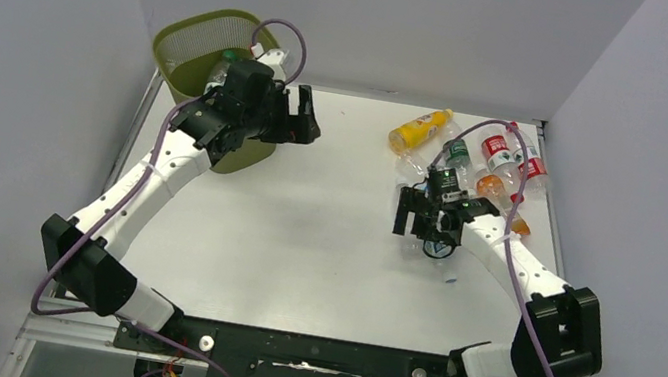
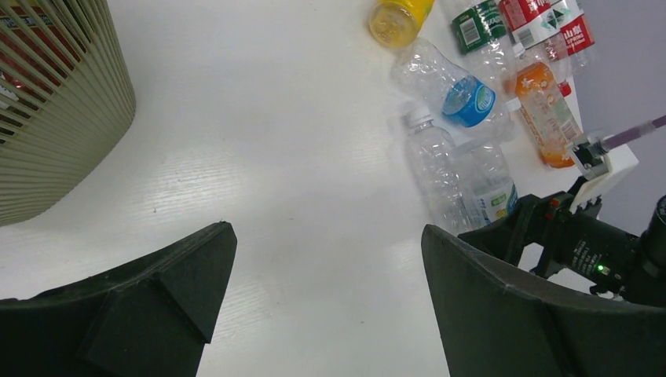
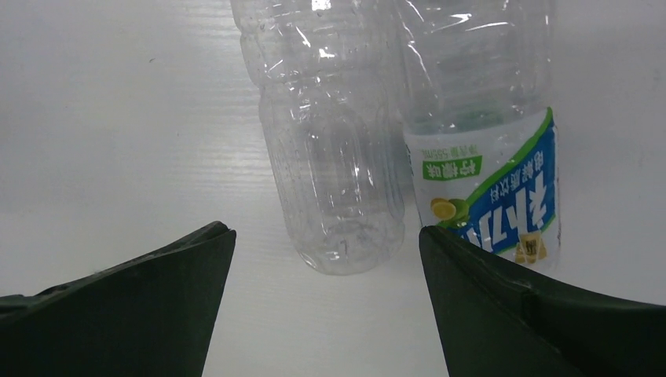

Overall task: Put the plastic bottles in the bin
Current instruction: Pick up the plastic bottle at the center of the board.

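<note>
Plastic bottles [image 1: 497, 159] sprawl on the bench [image 1: 302, 234] just beyond the right jaws, well apart from the left ones. The bin [image 1: 193, 40] stands beside the left gripper [image 1: 306, 115], whose jaws gape empty. The right gripper [image 1: 427, 226], far nearer, hangs released over a clear bottle [image 3: 330, 157] lying between its jaws, long axis pointing straight away from them. A labelled bottle [image 3: 491, 181] lies alongside.

A white table [image 1: 301, 244] sits enclosed by plain grey walls [image 1: 368, 12] on three sides.
</note>
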